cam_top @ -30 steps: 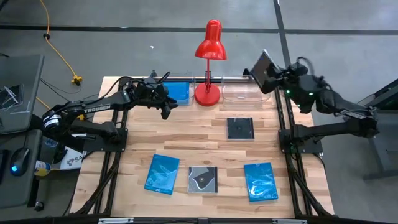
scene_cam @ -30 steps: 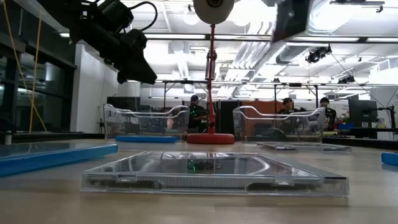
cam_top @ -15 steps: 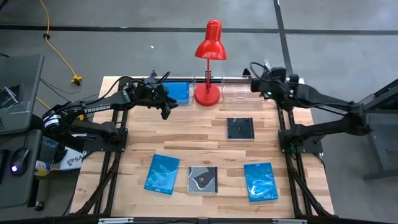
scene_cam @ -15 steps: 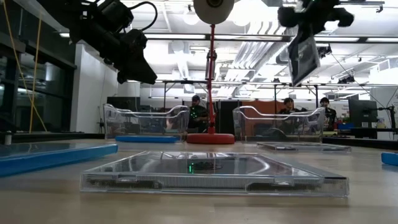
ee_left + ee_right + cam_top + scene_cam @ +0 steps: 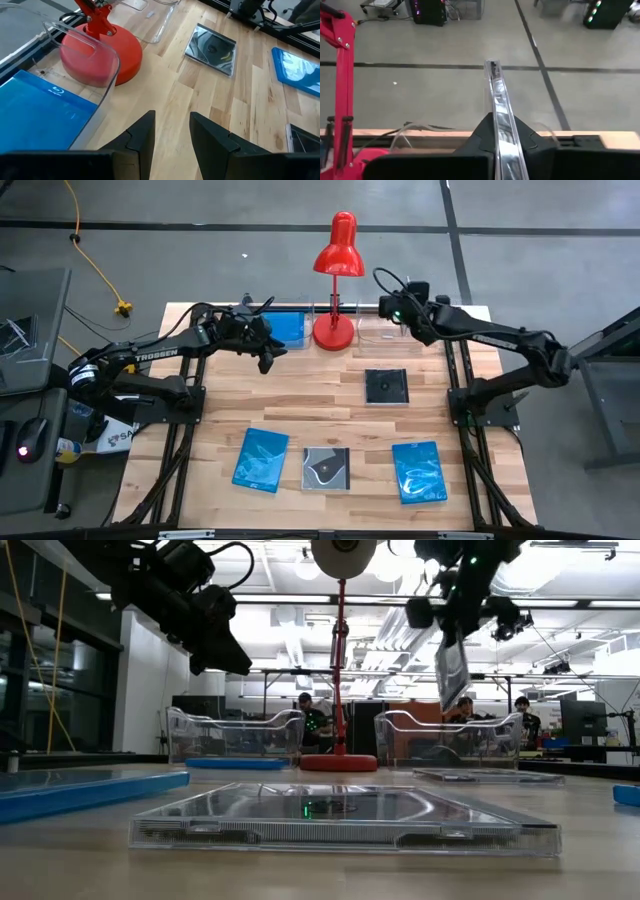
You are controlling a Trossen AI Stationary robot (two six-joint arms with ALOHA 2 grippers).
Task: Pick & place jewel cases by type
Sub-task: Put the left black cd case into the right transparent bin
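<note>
Nearest the front edge of the bench [image 5: 300, 395] lie three jewel cases in a row: a blue patterned case [image 5: 261, 459], a dark case with a white swirl [image 5: 326, 468] and a second blue patterned case [image 5: 418, 472]. Past them, mid-bench, a dark case [image 5: 385, 386] lies flat by itself. Farther back the left hand [image 5: 268, 352] hovers just in front of the left clear tray [image 5: 97, 55], its fingers slightly parted and gripping nothing; a plain blue case [image 5: 288, 328] already lies in that tray. At the far edge the right hand [image 5: 396, 311] is clenched on a dark jewel case [image 5: 452, 672], held on edge above the right clear tray [image 5: 450, 745], just beside the red lamp [image 5: 336, 280].

To do this step well, I judge the right hand should tip the case toward flat, lower it inside the tray walls – clear of the lamp base – and let go only when it is close to the tray floor (a drop on edge could bounce out).

Hard to make out: the held case shows only edge-on, so its face goes unseen, and the tray floor beneath it is largely hidden by the arm.
</note>
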